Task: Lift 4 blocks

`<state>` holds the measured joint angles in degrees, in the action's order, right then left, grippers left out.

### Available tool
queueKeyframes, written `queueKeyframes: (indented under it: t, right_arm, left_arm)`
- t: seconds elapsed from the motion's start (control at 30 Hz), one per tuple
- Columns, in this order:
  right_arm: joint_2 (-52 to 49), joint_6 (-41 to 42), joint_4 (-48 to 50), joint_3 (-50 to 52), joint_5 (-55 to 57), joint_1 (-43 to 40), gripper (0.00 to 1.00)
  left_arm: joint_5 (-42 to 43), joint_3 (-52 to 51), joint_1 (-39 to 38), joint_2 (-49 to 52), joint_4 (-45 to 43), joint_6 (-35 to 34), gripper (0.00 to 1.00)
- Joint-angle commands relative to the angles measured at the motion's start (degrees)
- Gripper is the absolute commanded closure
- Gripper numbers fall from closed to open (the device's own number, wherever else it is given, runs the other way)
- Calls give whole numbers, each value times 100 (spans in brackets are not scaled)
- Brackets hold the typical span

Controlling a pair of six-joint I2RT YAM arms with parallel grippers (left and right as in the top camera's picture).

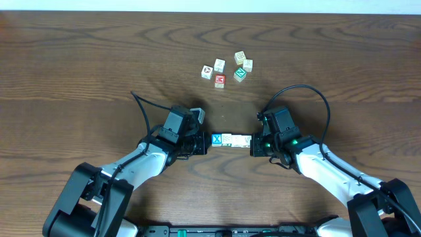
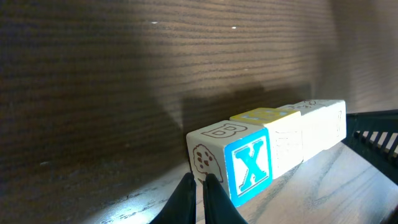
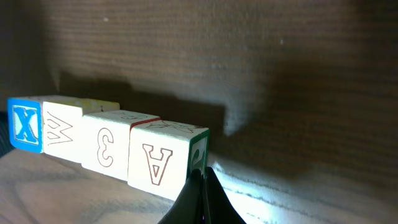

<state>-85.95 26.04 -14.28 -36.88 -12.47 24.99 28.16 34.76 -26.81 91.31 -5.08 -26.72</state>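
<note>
Just below the middle of the overhead frame: four blocks (image 1: pixel 231 140) laid face to face in one straight row, with the blue X block (image 1: pixel 216 139) at the left end and the A block (image 3: pixel 158 163) at the right end. Squeezed lengthwise between the left gripper (image 1: pixel 204 143) and the right gripper (image 1: pixel 252 145). Both pairs of jaws clenched on nothing and used as pushers: left tips against the outer end face of the X block, right tips against the green-marked end face of the A block. Cannot tell whether already clear of the desk (image 1: pixel 79 66) or resting on it.

To lift well:
- Press inward steadily from both ends, with nothing but face-to-face friction to carry the middle two.
- Raise both arms together, at one pace and one height, to avoid bending the row at a joint and spilling it.
- Aim both pushes along one line through the block centres. Seemingly low on the end faces in both wrist views, so watch for upward buckling.
- Avoid any twist of the wrists.
- Leave alone the loose cubes (image 1: pixel 227 68) in the upper middle, well apart from the row.
</note>
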Motion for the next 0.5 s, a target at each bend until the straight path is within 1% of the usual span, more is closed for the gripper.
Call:
queueKeyframes:
  t: [0.0,0.2,0.37,0.47]
  right_arm:
    - [107,-136,278,-61,-1126,249,99]
    - [107,-155,380,-61,-1252,262,99]
    - [107,-295,389,-61,-1263,442,99]
    - [107,-299,455,-61,-1244,529,99]
  left_arm:
    - [857,313,-216,-120,-59,164,92]
    - [894,313,-216,-120,-50,157,93]
    - [896,315,-216,-120,-55,153,93]
    - [1047,317,-216,-120,-85,144,93]
